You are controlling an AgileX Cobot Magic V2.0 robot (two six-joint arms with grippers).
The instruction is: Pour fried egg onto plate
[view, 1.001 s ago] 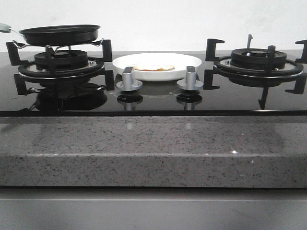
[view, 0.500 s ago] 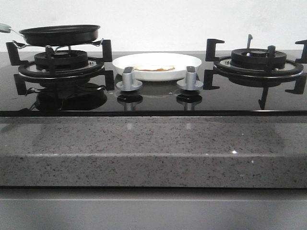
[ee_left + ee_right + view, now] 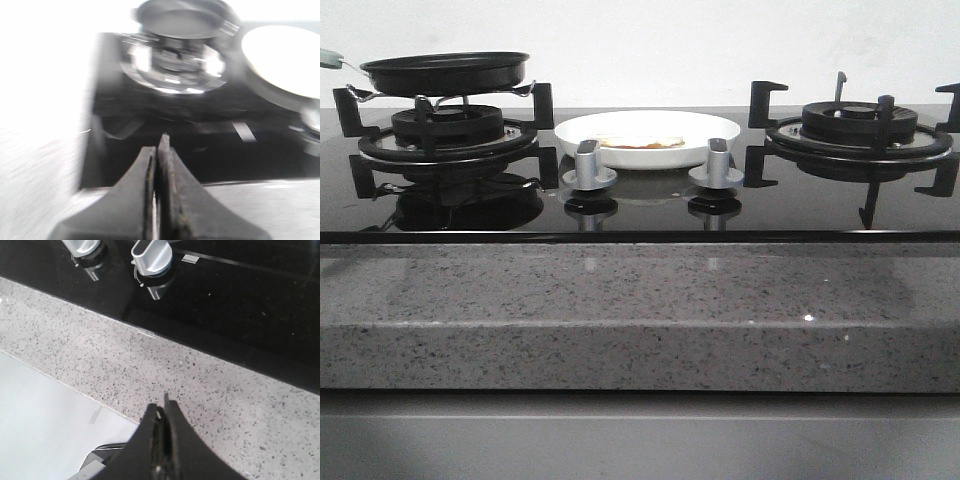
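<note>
Currently: fried egg (image 3: pixel 642 142) lying on plate (image 3: pixel 650 152); left claw (image 3: pixel 159 150) closed, empty; right claw (image 3: pixel 161 412) closed, empty.

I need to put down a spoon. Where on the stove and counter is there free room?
Free: the speckled counter in front, and the glass strip before the knobs. Crowded: the plate between the burners, and the pan on the left burner.

low front view; wrist views sharing stove knobs (image 3: pixel 152 257)
</note>
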